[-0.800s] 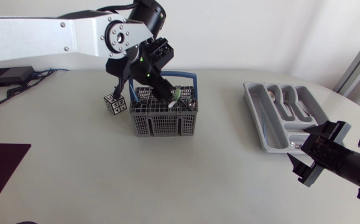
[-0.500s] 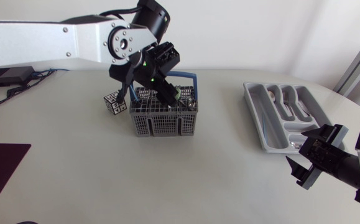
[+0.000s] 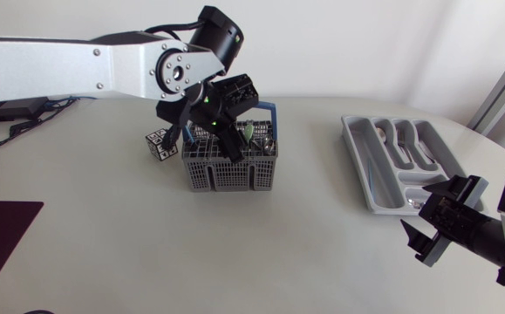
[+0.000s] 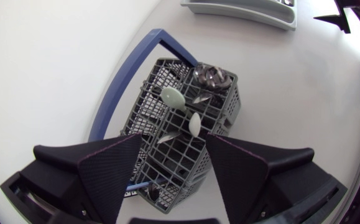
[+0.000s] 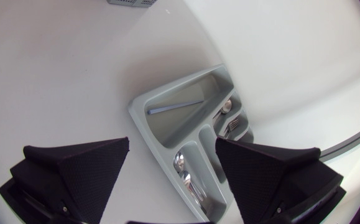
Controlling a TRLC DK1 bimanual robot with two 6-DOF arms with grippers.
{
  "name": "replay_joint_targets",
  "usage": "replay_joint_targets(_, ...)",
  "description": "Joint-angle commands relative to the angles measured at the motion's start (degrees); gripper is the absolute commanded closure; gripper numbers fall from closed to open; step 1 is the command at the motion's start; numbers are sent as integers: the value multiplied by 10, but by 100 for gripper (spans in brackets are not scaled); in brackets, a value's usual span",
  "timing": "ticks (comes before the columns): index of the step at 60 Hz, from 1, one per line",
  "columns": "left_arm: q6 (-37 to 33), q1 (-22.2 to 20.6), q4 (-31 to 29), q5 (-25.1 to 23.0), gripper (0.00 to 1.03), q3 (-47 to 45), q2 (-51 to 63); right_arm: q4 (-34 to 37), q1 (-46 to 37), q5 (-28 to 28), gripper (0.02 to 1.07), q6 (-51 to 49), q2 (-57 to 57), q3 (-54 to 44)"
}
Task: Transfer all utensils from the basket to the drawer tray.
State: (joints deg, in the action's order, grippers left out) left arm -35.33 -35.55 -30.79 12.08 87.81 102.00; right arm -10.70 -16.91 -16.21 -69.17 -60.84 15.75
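Your left jaws hang spread over the basket (image 3: 226,174); descend off-line and they snag its blue handle (image 4: 130,78), tipping it.

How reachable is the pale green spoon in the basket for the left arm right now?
Probably yes. The left gripper hangs open right over the basket, the pale green spoon stands just ahead of it, uncovered, and the blue handle sits off to one side.

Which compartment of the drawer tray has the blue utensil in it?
The long compartment along the drawer tray's side facing the basket. It holds one thin blue utensil; the narrower ones beside it hold silver cutlery.
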Motion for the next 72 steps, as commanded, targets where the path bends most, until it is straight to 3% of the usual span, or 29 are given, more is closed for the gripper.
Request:
replay_joint_targets(1,22,-13,-6,2,39,6,2,-5,5,3,7,9,-4,-12)
replay_joint_targets(9,25,-20,-5,8,40,2,15,-4,5,3,7,9,-1,-13)
replay_joint_targets(21,25,-26,-4,30,56,3,38,0,6,3,7,9,1,-12)
replay_joint_targets(34,25,-26,-2,30,63,12,53,11,40,30,7,56,18,-5)
replay_joint_targets(42,25,-25,1,39,63,19,64,51,65,33,7,95,34,10)
replay_joint_targets(60,17,-29,10,41,91,24,73,165,139,18,7,221,49,58)
replay_joint_targets(72,11,-34,10,41,93,29,82,199,190,10,7,276,49,89)
